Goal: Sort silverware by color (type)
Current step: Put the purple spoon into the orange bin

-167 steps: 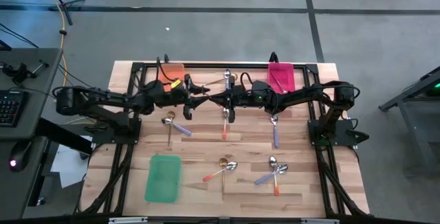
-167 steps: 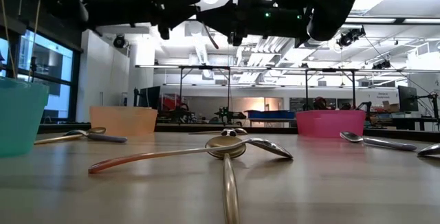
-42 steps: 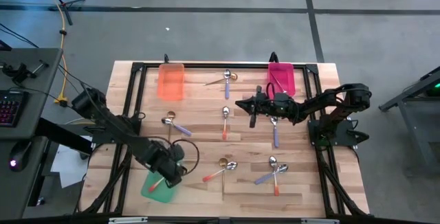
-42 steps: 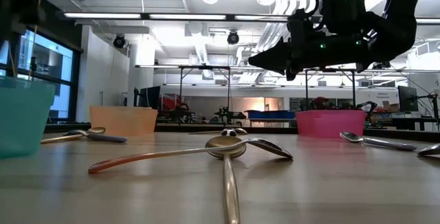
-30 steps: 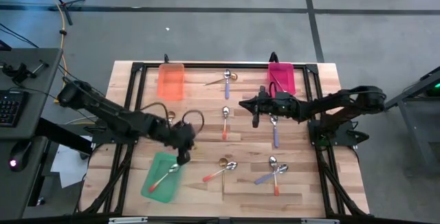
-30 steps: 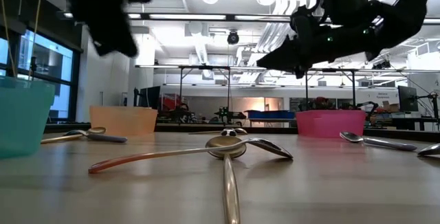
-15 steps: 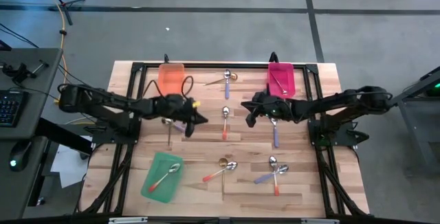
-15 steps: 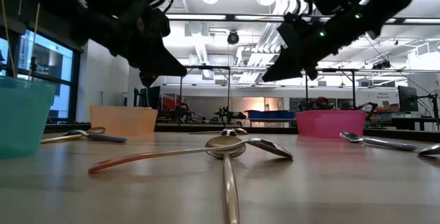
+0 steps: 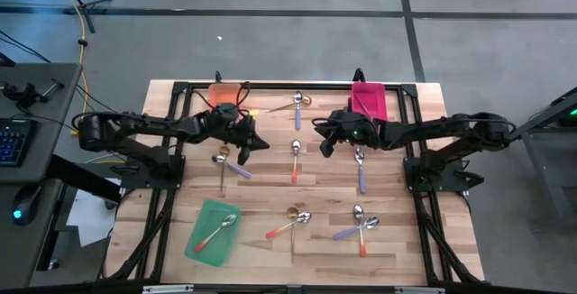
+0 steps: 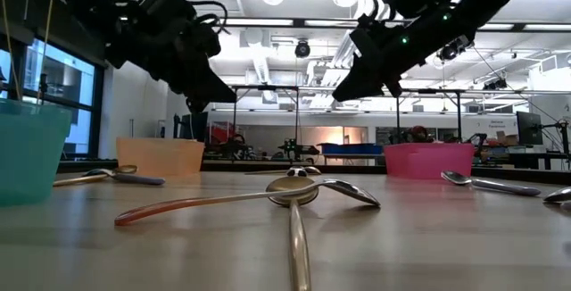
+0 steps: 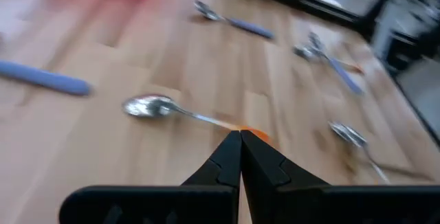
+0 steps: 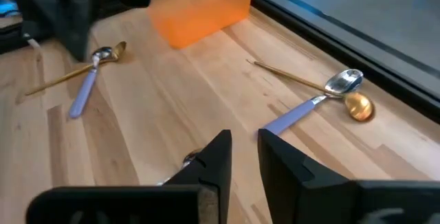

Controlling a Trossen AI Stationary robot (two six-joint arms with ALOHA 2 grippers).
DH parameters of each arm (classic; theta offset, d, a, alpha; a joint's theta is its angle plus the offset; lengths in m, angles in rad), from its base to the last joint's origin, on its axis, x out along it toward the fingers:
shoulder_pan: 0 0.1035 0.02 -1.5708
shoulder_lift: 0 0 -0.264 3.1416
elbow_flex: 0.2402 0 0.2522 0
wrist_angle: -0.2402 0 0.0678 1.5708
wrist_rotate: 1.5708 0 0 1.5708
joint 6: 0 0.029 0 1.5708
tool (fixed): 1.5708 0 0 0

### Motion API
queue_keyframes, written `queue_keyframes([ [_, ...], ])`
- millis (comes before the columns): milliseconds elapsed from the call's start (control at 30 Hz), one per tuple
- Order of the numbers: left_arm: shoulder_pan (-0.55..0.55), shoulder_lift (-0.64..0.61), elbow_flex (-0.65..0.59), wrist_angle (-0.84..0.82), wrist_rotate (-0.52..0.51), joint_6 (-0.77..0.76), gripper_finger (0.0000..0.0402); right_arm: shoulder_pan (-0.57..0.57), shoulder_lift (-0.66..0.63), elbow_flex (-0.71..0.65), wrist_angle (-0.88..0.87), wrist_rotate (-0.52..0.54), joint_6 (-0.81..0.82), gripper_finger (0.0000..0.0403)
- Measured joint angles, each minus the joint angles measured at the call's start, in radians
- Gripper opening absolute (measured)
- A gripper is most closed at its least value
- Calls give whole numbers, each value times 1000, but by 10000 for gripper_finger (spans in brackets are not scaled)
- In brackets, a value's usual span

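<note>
- My left gripper (image 9: 255, 142) hangs empty with its fingers pressed tight together, above the table near the orange tray (image 9: 223, 92). Sent down like this onto a spoon, it would only shove it aside; the fingers must part first.
- My right gripper (image 9: 325, 146) hangs near mid-table with a narrow gap between its fingers, holding nothing. That gap looks barely enough for a handle; a small miss and one finger lands on top, flipping the spoon.
- The orange-handled spoon (image 9: 294, 159) lies on the wood between my two grippers. If both go for it, they could collide.
- At the far edge a purple spoon (image 12: 309, 102) and a gold spoon (image 12: 306, 85) cross at their bowls. Pinching there risks lifting both and dropping one in the wrong tray.
- Near the front, four spoons lie in two crossed pairs (image 9: 295, 215); dragging one would likely shift its partner.
- One orange-handled spoon already lies in the green tray (image 9: 202, 248), and a gold-looking one in the pink tray (image 9: 376, 110). Mixing up trays from here would undo the sort.
- The purple spoon (image 9: 361, 178) lies beneath my right arm; a low sweep could knock it.
</note>
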Motion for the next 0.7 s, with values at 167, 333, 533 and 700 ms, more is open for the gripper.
queue_keyframes([
  [167,-19,-33,90,-304,23,102,10,-27,0,0,3,-14,-70,58],
  [333,-74,-41,182,-682,-137,184,39,-69,0,0,4,-80,-143,58],
  [533,-148,-41,210,-960,-288,244,77,-101,0,0,4,-112,-208,57],
  [700,-190,-29,210,-999,-295,253,104,-104,0,0,5,-112,-245,57],
])
